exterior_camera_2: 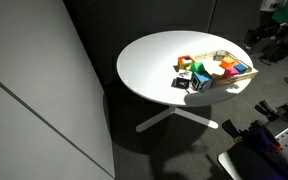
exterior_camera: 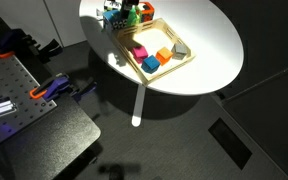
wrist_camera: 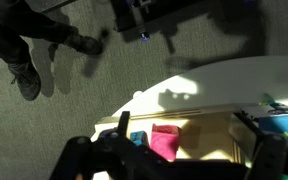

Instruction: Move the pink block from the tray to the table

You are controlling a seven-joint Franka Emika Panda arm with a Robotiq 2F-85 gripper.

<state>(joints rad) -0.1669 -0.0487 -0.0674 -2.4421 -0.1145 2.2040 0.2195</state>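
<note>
The pink block (exterior_camera: 139, 52) lies in the light wooden tray (exterior_camera: 175, 68) on the round white table (exterior_camera: 206, 30). In the wrist view the pink block (wrist_camera: 166, 141) sits inside the tray (wrist_camera: 189, 112), next to a blue block (wrist_camera: 136, 138). My gripper (wrist_camera: 189, 140) hangs above the tray with its dark fingers spread wide, one to the left of the blue block and one at the right. It holds nothing and is apart from the pink block. The exterior views do not show the gripper clearly.
The tray also holds an orange block (exterior_camera: 164, 54) and a grey piece (exterior_camera: 180, 47). A group of loose coloured blocks stands behind the tray. Bare tabletop (exterior_camera_2: 154, 65) lies beyond the tray (exterior_camera_2: 224, 72).
</note>
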